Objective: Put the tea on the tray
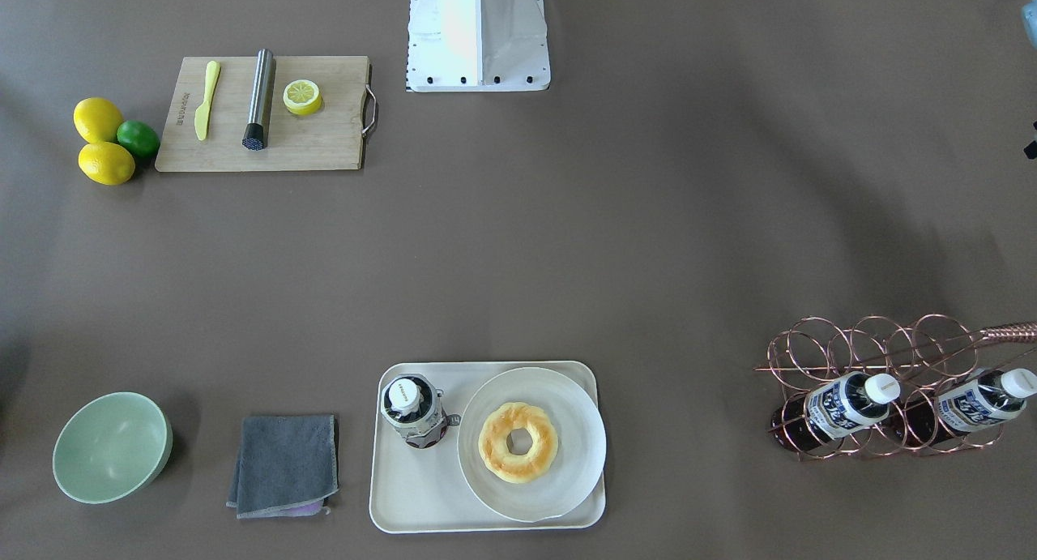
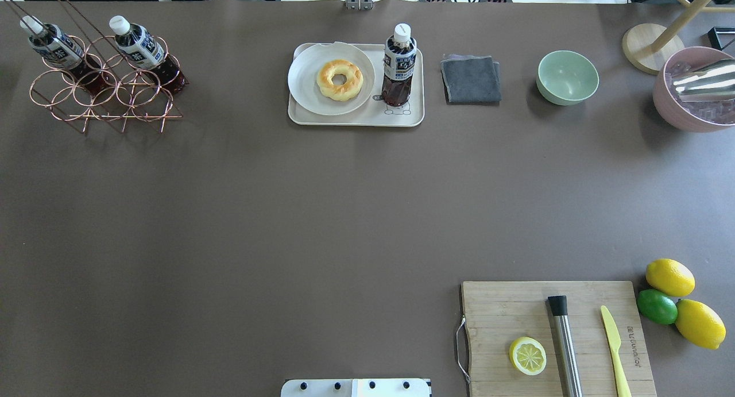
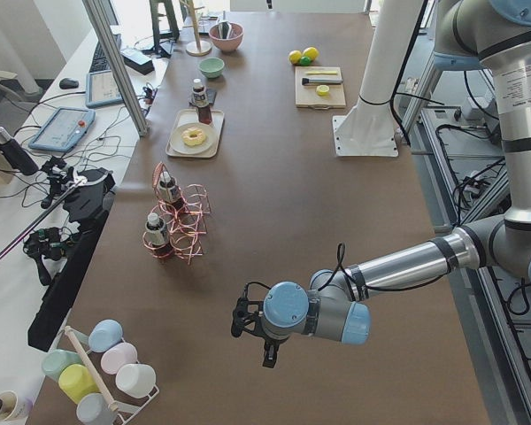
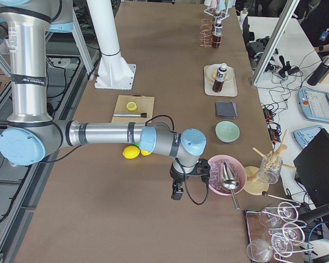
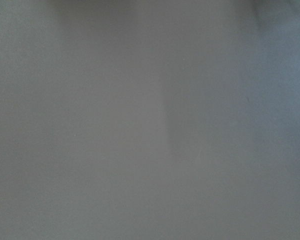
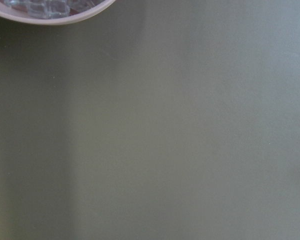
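While tea (image 2: 399, 64) stands on tray (image 2: 356, 120), arms (image 3: 398, 266) outstretched low.

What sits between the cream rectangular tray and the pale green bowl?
A folded grey cloth lies flat between the cream rectangular tray and the pale green bowl, touching neither, seen in the overhead view.

I see the clear plastic tea bottle with a white cap (image 1: 414, 412) standing upright on the cream-white rectangular tray (image 1: 421, 491), left of the round pale plate (image 1: 571, 410) holding a ring doughnut (image 1: 492, 446).
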`<state>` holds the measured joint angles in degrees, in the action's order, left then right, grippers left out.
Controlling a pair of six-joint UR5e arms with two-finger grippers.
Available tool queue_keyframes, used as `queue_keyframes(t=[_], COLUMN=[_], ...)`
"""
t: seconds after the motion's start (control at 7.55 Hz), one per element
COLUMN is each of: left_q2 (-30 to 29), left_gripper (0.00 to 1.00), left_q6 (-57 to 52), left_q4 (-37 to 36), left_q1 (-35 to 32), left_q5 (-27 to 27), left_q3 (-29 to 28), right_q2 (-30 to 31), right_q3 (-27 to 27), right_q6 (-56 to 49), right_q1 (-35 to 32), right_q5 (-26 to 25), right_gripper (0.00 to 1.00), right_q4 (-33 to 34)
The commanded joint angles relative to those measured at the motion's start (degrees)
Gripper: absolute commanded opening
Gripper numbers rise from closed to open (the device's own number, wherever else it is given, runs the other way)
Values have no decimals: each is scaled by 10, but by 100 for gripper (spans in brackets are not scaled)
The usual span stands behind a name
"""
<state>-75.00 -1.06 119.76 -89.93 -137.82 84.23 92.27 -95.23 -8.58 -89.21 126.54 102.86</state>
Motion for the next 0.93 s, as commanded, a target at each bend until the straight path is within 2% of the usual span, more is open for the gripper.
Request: queue_keyframes(t=[0.0, 0.13, 0.26, 0.4, 0.53, 0.79], left_q2=[-22, -50, -71, -121, -138, -130], left_gripper=[99, 99, 99, 99, 99, 99], left_q6=[-20, -19, -18, -19, -20, -22], left_q4=[-114, -148, -214, -291, -345, -348], left_q1=[-37, -64, -65, -64, -63, -62], left_q5=[3, 3, 4, 25, 61, 68], left_q3=[38, 44, 61, 72, 85, 86], right_q2=[-3, -4, -4, -4, -4, -4], right_q3=[19, 19, 19, 17, 16, 15], right_q6=[1, 1, 1, 1, 1, 1], right_q1=[2, 2, 2, 2, 2, 2], right_q5=[5, 5, 5, 6, 6, 7], right_gripper=[100, 100, 100, 100, 100, 100], right_q4=[-23, -23, -24, -24, -24, -24])
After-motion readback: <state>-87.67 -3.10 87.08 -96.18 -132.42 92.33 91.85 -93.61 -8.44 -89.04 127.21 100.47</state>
